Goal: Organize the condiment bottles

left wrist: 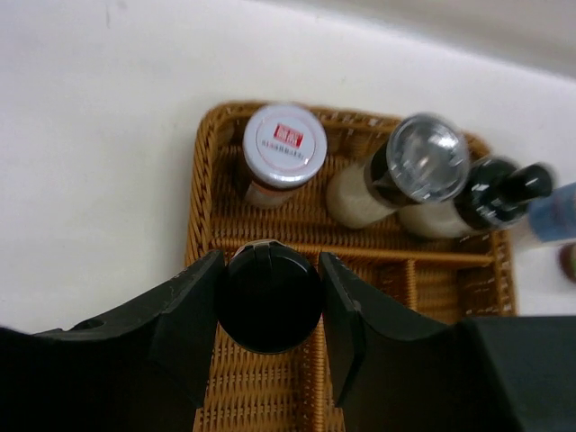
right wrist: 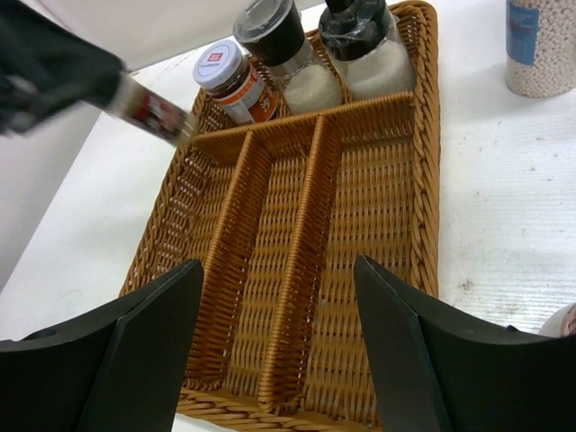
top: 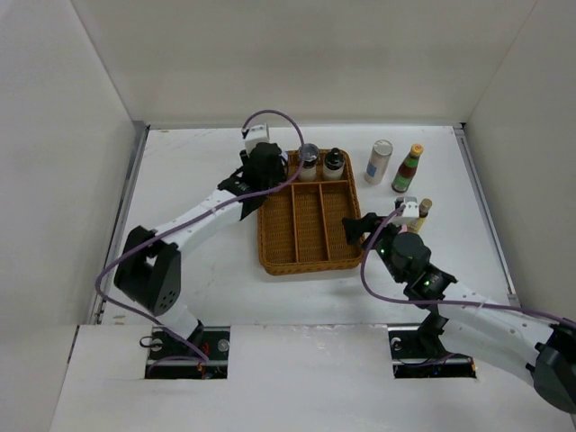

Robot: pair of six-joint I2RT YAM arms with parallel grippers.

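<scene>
The left fingers (left wrist: 189, 324) were closed on a round black-lidded bottle (left wrist: 270, 297), one pad pressed to each side of its lid; the right fingers (right wrist: 148, 351) stood wide apart and empty, hovering over the right edge of the brown wicker divided tray (left wrist: 200, 171). The held bottle hung at the tray's far left, over the cross divider that separates the far compartment from the left long slot; the right wrist view showed it leaning, and whether its foot touched the wicker could not be told. The main risk was that lean; let go at an angle, the bottle would likely tip, either flat into the long slot or against the jar with a red-and-white printed lid (left wrist: 283, 144) standing just beyond the divider. Its foot could also land on the divider ridge and rock off it. A grip on the lid alone gave little hold against twisting, so a nudge from the rim might swing the bottle further. The clear-domed grinder (left wrist: 423, 157) and the black-capped bottle of white grains (left wrist: 495, 191) stood close beside that jar, so one fall could carry along the row. Both arms crowded the same tray, and a reach by either might strike the other; a tall white grey-lidded shaker (top: 379, 162) and a yellow-capped dark sauce bottle (top: 408, 169) waited on the tabletop (top: 180, 162) to the right.
</scene>
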